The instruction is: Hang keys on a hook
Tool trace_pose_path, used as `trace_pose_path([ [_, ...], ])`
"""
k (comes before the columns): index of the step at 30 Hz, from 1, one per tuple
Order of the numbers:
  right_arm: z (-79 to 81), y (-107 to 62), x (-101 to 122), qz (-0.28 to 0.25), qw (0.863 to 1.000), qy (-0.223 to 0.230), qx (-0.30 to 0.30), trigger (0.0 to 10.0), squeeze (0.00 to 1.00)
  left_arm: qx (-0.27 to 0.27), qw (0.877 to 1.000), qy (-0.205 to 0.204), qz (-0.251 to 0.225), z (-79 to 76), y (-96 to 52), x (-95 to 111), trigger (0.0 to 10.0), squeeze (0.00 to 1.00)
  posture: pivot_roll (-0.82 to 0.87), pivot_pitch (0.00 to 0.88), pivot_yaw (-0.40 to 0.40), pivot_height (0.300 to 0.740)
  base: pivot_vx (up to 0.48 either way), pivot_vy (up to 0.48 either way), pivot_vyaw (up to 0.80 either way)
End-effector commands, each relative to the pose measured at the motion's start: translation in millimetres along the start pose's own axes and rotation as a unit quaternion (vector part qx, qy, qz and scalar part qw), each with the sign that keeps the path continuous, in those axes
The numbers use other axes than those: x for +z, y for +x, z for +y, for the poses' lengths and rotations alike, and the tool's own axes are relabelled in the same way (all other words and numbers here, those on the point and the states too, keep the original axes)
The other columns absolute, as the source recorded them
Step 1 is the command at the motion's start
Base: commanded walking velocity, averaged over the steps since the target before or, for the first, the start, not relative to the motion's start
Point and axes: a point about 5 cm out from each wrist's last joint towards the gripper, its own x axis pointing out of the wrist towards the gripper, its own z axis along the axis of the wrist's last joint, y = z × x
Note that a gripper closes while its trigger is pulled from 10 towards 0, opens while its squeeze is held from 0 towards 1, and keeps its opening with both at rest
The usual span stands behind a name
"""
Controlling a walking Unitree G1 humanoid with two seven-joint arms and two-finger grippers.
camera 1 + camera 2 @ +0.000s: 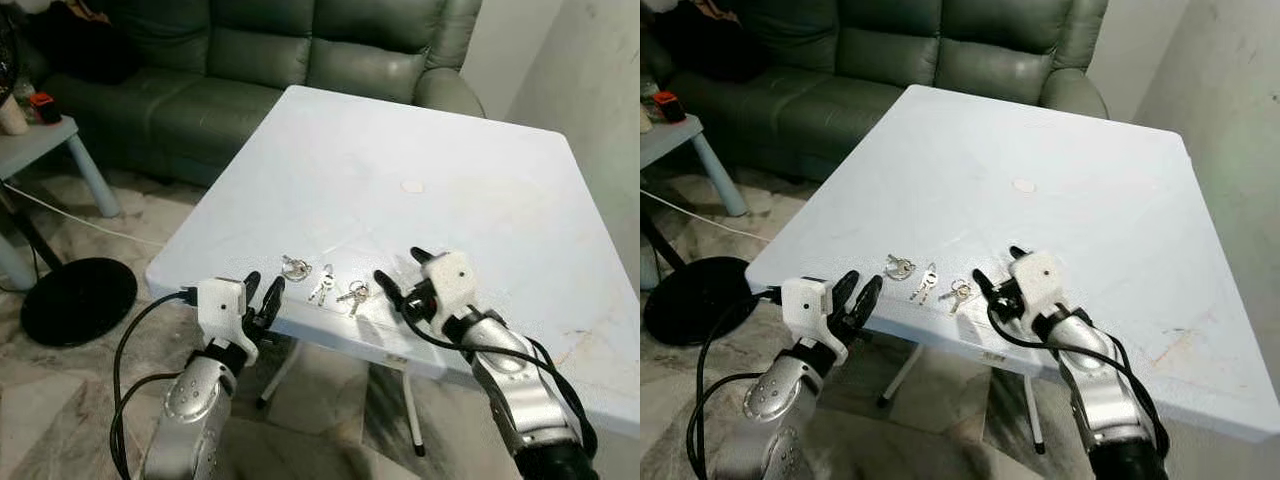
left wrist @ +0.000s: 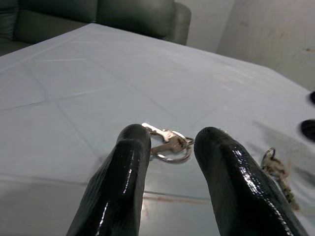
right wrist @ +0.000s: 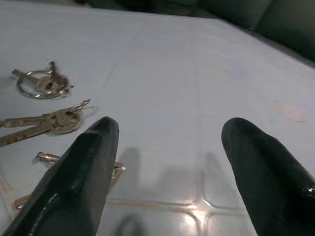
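White and square, the desk (image 1: 400, 150) is standing in front of a green sofa (image 1: 250, 60), with marble floor (image 1: 60, 400) showing below its near edge. Three sets of keys are lying in a row close to that near edge: a ring set (image 1: 295, 267) on the left, a pair of long keys (image 1: 321, 284) in the middle, and a small bunch (image 1: 354, 295) on the right. All three are resting flat on the desk and none is being held.

The left gripper (image 1: 262, 296) is hovering at the near edge, just left of the ring set, its fingers (image 2: 129, 177) standing slightly apart with nothing between them; in the left wrist view the ring set (image 2: 167, 142) is lying just beyond the fingertips. The right gripper (image 1: 400, 270) is sitting over the desk just right of the small bunch, its fingers (image 3: 83, 167) spread wide and empty. In the right wrist view the small bunch (image 3: 44, 158) is lying partly behind one finger.

A faint round mark (image 1: 412, 186) is showing farther out on the desk. A black round base (image 1: 75, 298) is resting on the floor at left, beside a small blue table (image 1: 45, 140).
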Motion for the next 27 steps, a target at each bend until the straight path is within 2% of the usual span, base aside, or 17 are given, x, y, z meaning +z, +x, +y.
trace_pose_path([
  [1, 3.6, 3.8, -1, 0.010, 1.000, 0.000, 0.025, 10.0, 0.00, -0.011, 1.000, -0.003, 0.005, -5.8, -3.1, 1, 10.0, 0.00, 0.16, 0.141, -0.109, 0.740, 0.000, 0.000, 0.00],
  [10, 10.6, 6.2, 3, 0.007, 0.996, -0.010, 0.084, 10.0, 0.00, -0.007, 1.000, -0.007, 0.007, -7.8, -8.8, 0, 10.0, 0.00, 0.17, 0.157, -0.120, 0.740, 0.000, 0.000, 0.00],
  [16, 10.4, 7.2, 5, 0.009, 0.995, -0.015, 0.095, 10.0, 0.00, -0.003, 1.000, -0.013, 0.012, -8.8, -11.9, 1, 10.0, 0.00, 0.17, 0.165, -0.125, 0.740, 0.000, 0.000, 0.00],
  [27, 22.0, 13.6, 10, 0.005, 0.992, -0.007, 0.126, 10.0, 0.00, 0.000, 1.000, -0.018, 0.012, -10.2, -13.5, 3, 10.0, 0.00, 0.18, 0.171, -0.132, 0.740, 0.000, 0.000, 0.00],
])
